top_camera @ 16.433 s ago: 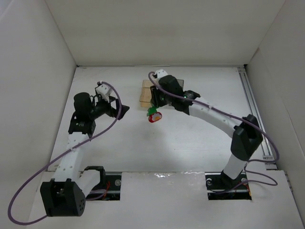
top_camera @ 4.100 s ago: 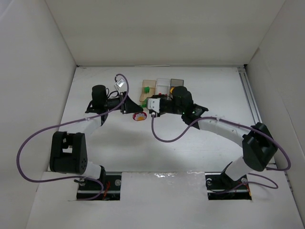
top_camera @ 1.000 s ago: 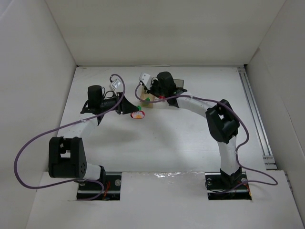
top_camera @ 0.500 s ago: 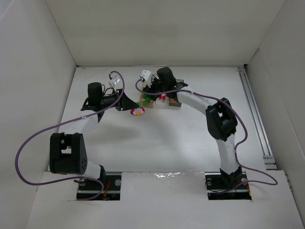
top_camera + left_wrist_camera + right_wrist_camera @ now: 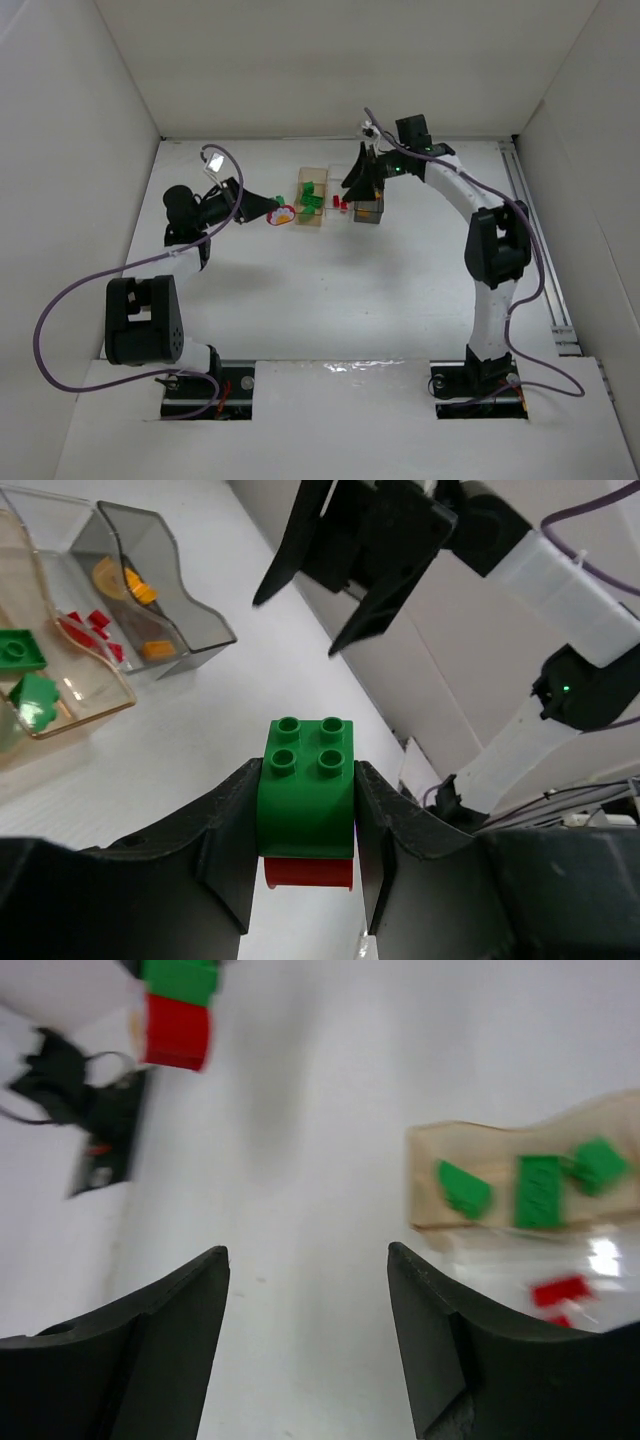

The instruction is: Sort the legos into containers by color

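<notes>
My left gripper point(image 5: 305, 772) is shut on a green brick point(image 5: 305, 780) with a red piece point(image 5: 307, 872) stuck under it. In the top view this stack point(image 5: 285, 213) hangs just left of the containers. The amber box point(image 5: 311, 197) holds green legos point(image 5: 22, 650). Beside it, the clear box point(image 5: 340, 203) holds red ones point(image 5: 93, 626). Orange pieces point(image 5: 135, 583) lie in the dark grey box point(image 5: 368, 208). My right gripper point(image 5: 355, 183) hovers open and empty above the clear and grey boxes. Its wrist view shows wide-apart fingers point(image 5: 170, 1340), the amber box point(image 5: 520, 1190) and the held stack point(image 5: 178, 1010).
The white table point(image 5: 330, 290) is walled by white panels on the left, back and right. A metal rail point(image 5: 535, 240) runs along the right edge. Both arms reach toward the middle back, so their grippers sit close together around the boxes.
The right gripper has opened and swung a little to the right, above the clear and grey boxes. The left gripper carried its stack slightly further back.
</notes>
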Robot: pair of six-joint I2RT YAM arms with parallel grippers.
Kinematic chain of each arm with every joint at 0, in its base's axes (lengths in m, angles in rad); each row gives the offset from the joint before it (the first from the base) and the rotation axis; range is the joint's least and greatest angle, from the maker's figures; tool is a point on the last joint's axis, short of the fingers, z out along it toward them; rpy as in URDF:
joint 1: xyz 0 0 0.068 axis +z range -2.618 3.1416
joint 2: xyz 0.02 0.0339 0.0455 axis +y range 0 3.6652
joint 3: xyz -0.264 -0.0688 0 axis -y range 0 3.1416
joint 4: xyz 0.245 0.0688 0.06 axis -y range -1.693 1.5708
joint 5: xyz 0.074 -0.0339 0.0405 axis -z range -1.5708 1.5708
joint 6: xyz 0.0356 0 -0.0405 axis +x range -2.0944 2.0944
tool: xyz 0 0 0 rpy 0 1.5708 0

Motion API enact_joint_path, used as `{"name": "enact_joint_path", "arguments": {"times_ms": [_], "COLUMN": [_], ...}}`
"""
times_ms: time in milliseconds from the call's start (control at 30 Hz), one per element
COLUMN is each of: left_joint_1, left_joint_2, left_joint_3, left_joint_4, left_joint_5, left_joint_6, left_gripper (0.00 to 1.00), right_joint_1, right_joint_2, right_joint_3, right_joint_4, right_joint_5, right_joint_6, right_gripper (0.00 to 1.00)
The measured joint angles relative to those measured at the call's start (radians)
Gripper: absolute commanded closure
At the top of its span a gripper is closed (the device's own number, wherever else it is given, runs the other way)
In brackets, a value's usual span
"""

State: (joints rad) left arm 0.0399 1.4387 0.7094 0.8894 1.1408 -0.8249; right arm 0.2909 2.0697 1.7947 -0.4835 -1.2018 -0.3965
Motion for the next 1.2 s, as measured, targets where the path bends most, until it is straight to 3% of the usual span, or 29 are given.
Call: {"name": "enact_joint_path", "arguments": {"times_ms": [133,300,700,967,1200], "left_joint_1": [-0.001,-0.001,-0.001,-0.005,-0.050], "left_joint_2": [0.003,0.004,0.028,0.079,0.079], "left_joint_3": [-0.043,-0.043,-0.044,-0.044,-0.045], "left_joint_4": [0.219,0.336,0.387,0.392,0.393], "left_joint_5": [0.004,0.002,-0.045,-0.076,-0.093], "left_joint_6": [-0.182,-0.281,-0.317,-0.299,-0.282], "left_gripper": [1.00,1.00,1.00,1.00,1.00], "right_joint_1": [0.106,0.223,0.198,0.244,0.247], "right_joint_2": [-0.001,0.011,0.107,0.180,0.184], "right_joint_3": [0.001,0.021,0.165,0.181,0.196], "right_joint_4": [-0.060,-0.071,-0.099,0.155,0.261], "right_joint_5": [-0.137,-0.219,-0.256,-0.265,-0.266], "right_joint_6": [0.040,0.109,0.271,0.627,0.771], "right_gripper": [0.26,0.15,0.15,0.15,0.15]}}
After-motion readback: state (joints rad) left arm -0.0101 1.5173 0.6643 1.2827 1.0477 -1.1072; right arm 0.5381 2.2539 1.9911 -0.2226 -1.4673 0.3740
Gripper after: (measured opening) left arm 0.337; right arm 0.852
